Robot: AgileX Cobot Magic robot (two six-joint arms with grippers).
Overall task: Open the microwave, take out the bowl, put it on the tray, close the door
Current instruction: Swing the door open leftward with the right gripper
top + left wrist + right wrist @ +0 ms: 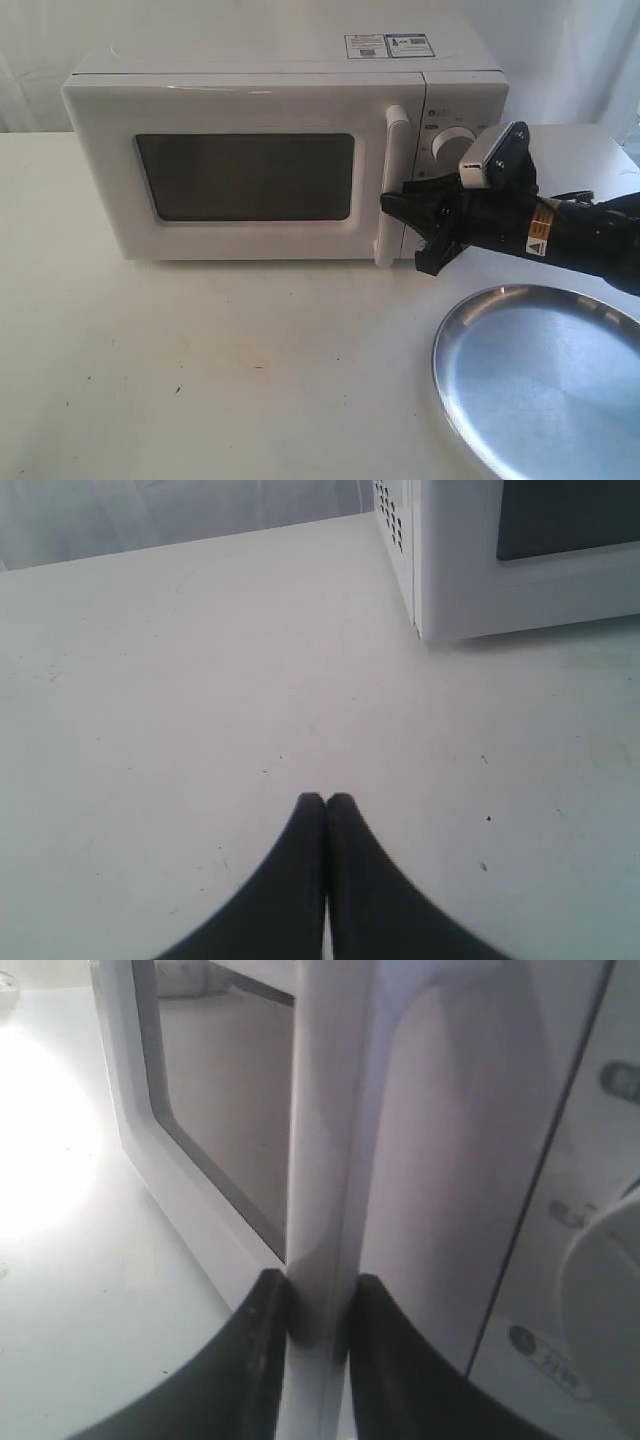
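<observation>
**A:** What's the room like from where you stand?

**B:** There's a white matte desk [200, 370] with a few small dark specks on it. A pale cloth [40, 40] hangs behind the microwave [280, 150]. The microwave has stickers [390, 45] on its top and its door [240, 105] sits flush.

**A:** And the tray?

**B:** The tray [545, 385] is shiny and round. It lies on the desk in front of the microwave, out from the dial [455, 140] end and apart from the cabinet.

**A:** Where's the right gripper?

**B:** The right gripper [405, 232] is at the handle [393, 185], low on the bar. From the exterior view I can't judge the grip. The right wrist view shows it: the dark jaws sit on either side of the white handle [320, 1160], pressed against it and gripping it.

**A:** The left one?

**B:** Only its own wrist view shows the left gripper [326, 802]. Its jaws are closed together on nothing, over bare desk off the microwave's vented side. That view also shows the vent holes [392, 515], which the exterior view does not.

**A:** Anything inside?

**B:** The window [245, 177] is dark, so I can't make out what's behind it.
</observation>
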